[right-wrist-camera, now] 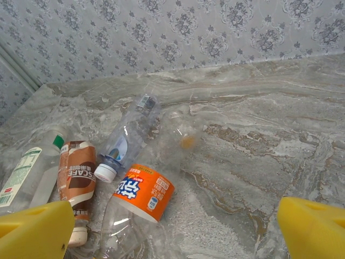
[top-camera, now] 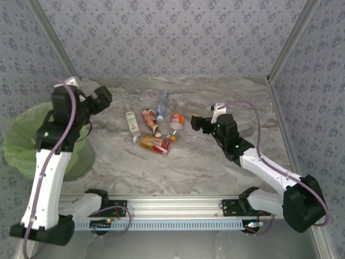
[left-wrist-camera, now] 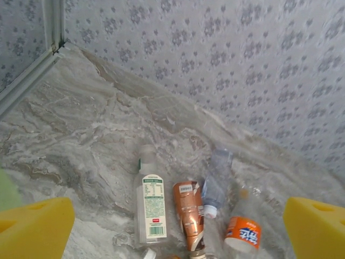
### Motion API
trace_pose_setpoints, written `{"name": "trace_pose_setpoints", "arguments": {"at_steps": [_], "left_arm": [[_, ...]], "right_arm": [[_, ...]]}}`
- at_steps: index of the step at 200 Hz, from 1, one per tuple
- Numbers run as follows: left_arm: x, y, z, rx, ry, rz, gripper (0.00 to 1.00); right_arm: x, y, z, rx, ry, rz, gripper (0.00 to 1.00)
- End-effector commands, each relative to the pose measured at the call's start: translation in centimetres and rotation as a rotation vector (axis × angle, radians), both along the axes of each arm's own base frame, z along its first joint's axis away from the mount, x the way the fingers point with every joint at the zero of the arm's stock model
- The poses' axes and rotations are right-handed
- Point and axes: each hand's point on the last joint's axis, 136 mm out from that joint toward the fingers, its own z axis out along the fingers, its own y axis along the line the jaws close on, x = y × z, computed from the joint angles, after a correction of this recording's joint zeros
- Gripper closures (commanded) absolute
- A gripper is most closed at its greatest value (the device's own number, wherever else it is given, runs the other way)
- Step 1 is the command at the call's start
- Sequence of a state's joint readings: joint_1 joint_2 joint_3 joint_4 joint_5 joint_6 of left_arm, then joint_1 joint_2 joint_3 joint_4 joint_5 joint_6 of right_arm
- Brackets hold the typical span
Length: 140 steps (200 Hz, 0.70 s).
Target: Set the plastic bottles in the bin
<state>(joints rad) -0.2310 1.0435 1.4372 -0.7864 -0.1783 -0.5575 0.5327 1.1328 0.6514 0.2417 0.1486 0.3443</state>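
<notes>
the orange-label bottle (right-wrist-camera: 143,191) lies just ahead of the right gripper (right-wrist-camera: 172,234), slanting across its wide-open, empty jaws (the left gripper (top-camera: 103,98), likewise open and empty, is farther off).

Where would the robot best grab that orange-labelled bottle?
Likely around the middle of the orange-labelled bottle, across the label, where it looks round and uncrushed. It lies flat, with bare table on its right, so the open right gripper could descend from above, straddling its width.

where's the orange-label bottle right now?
Top view: the orange-label bottle lies on the table, rightmost of the bottles, right of the brown-label bottle and just left of the right tool.
</notes>
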Motion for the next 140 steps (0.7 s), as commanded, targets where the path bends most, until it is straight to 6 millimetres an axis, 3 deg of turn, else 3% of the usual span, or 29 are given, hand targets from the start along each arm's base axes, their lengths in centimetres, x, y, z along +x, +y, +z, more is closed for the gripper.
{"name": "trace_pose_setpoints", "arguments": {"at_steps": [1, 22, 54, 127, 140], "left_arm": [[1.0, -0.7, 1.1, 0.082, -0.040, 0.010, 0.01], [2.9, -3.1, -1.5, 0.090, 0.018, -0.073, 0.01], [5.5, -5.3, -6.7, 0.094, 0.167, -0.139, 0.01], [8.5, -5.5, -15.9, 0.153, 0.360, -0.095, 0.01], [9.0, -5.5, -18.4, 0.148, 0.408, -0.091, 0.01]], "right_arm": [[-0.1, -1.0, -0.2, -0.008, 0.009, -0.037, 0.01], [-0.1, -1.1, -0.2, 0.000, 0.008, -0.041, 0.01], [-0.3, -0.6, 0.2, 0.009, -0.006, -0.010, 0.01], [-0.9, -0.9, 0.2, 0.018, -0.004, -0.010, 0.01], [-0.9, -0.9, 0.2, 0.020, -0.003, -0.013, 0.01]]}}
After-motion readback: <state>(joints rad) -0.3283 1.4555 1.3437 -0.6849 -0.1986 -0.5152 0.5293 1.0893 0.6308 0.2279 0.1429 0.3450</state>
